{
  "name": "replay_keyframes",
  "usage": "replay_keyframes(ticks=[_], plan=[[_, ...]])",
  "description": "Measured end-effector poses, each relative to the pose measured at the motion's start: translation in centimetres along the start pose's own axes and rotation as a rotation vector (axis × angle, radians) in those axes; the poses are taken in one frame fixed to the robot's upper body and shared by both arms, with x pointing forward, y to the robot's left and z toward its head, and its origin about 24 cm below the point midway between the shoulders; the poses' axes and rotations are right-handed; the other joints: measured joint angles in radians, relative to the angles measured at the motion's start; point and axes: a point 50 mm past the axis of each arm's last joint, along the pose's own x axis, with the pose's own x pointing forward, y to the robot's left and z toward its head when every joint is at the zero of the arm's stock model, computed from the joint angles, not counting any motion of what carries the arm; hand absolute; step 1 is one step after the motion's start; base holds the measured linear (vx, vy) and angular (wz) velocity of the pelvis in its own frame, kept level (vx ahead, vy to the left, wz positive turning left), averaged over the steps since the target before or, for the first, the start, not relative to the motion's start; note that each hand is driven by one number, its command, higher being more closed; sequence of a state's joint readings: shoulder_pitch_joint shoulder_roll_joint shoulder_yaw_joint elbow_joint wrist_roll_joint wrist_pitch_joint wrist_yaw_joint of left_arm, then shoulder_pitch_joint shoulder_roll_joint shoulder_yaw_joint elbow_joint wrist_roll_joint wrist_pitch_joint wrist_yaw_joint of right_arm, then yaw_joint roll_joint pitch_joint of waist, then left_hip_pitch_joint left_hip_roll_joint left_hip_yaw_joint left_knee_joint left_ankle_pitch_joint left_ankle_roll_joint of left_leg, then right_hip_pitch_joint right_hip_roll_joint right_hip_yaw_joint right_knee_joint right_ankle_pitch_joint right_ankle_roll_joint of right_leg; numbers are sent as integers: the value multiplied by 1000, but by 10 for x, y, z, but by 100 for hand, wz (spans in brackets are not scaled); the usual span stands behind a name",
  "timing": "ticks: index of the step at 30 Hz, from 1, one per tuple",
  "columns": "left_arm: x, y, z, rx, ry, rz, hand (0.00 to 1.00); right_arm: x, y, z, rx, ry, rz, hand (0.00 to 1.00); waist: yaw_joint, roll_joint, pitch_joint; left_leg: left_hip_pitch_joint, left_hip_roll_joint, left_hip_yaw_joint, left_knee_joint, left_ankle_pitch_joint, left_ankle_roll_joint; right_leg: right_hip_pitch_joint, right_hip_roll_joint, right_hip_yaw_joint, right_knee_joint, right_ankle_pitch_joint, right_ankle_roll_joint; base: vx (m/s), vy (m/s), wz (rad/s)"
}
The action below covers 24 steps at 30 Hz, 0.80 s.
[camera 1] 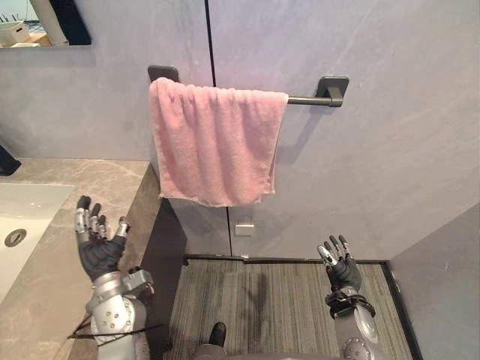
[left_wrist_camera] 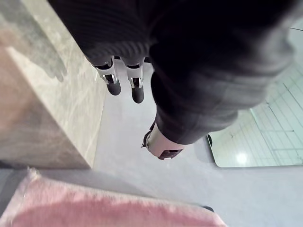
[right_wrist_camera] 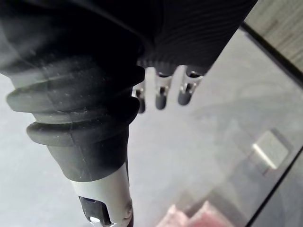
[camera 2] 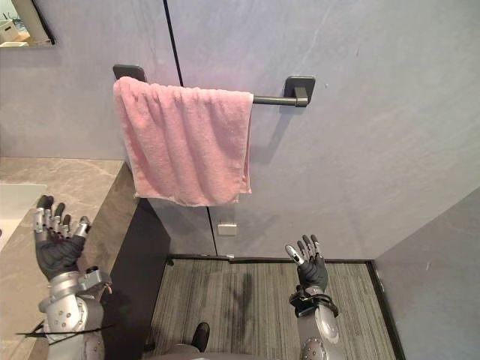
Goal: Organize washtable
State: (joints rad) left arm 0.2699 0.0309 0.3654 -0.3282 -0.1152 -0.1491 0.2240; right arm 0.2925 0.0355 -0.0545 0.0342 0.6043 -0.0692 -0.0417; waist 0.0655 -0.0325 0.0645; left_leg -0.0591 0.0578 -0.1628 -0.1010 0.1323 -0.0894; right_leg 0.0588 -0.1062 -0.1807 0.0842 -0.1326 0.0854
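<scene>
A pink towel [camera 1: 214, 142] hangs folded over a dark wall rail [camera 1: 315, 100], covering its left part. My left hand [camera 1: 97, 244] is raised palm inward over the stone washtable [camera 1: 90, 187], fingers straight and holding nothing. My right hand [camera 1: 341, 266] is raised on the right, fingers relaxed and empty. Both hands are nearer to me than the towel and apart from it. In the left wrist view the towel [left_wrist_camera: 94, 208] shows along the bottom edge; a pink corner [right_wrist_camera: 199, 218] shows in the right wrist view.
A white sink basin [camera 1: 22, 217] with its drain [camera 1: 15, 238] is set in the washtable at the left. A mirror corner [camera 1: 37, 22] shows at top left. A small white wall plate [camera 1: 244, 228] sits under the towel. Striped grey flooring [camera 1: 277, 300] lies below.
</scene>
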Motion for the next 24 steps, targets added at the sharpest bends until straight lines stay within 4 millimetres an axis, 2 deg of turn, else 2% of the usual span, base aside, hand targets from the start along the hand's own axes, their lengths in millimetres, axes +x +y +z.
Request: replay_keyframes(ticks=[4, 7, 11, 18, 20, 24], plan=[[28, 20, 8, 97, -61, 22, 0, 8, -3, 11, -20, -36, 2, 0, 2, -15, 22, -11, 1, 3, 5, 1, 1, -19, 2, 15, 0, 6, -3, 21, -3, -9], [52, 20, 18, 134, -114, -13, 0, 11, -7, 10, -35, -22, 0, 0, 2, -28, 39, -14, -1, 3, 6, 1, 1, -20, 1, 16, 1, 7, -4, 8, 0, -2], [81, 19, 29, 149, -156, -46, 0, 13, -4, 12, -41, -28, 28, 0, 1, -31, 55, -20, 0, 5, 6, 1, 1, -29, 1, 19, 2, 8, -4, -4, 0, -2], [112, 5, 34, 229, -140, -229, 0, 19, -3, 10, -75, 1, 65, 0, 5, -44, 61, -33, 14, 20, 6, -1, -2, -51, 14, 47, -1, 15, -10, -1, -10, -9], [122, -6, 34, 247, -124, -316, 0, 20, -4, 11, -83, -1, 67, 0, 4, -52, 65, -33, 17, 25, 6, -2, -3, -53, 17, 50, 0, 15, -11, -2, -15, -4], [125, -19, 32, 218, -92, -430, 0, 21, -8, 11, -96, 11, 60, 0, 2, -54, 65, -37, 18, 30, 7, -2, -3, -64, 17, 61, 4, 16, -11, -2, -4, -8]])
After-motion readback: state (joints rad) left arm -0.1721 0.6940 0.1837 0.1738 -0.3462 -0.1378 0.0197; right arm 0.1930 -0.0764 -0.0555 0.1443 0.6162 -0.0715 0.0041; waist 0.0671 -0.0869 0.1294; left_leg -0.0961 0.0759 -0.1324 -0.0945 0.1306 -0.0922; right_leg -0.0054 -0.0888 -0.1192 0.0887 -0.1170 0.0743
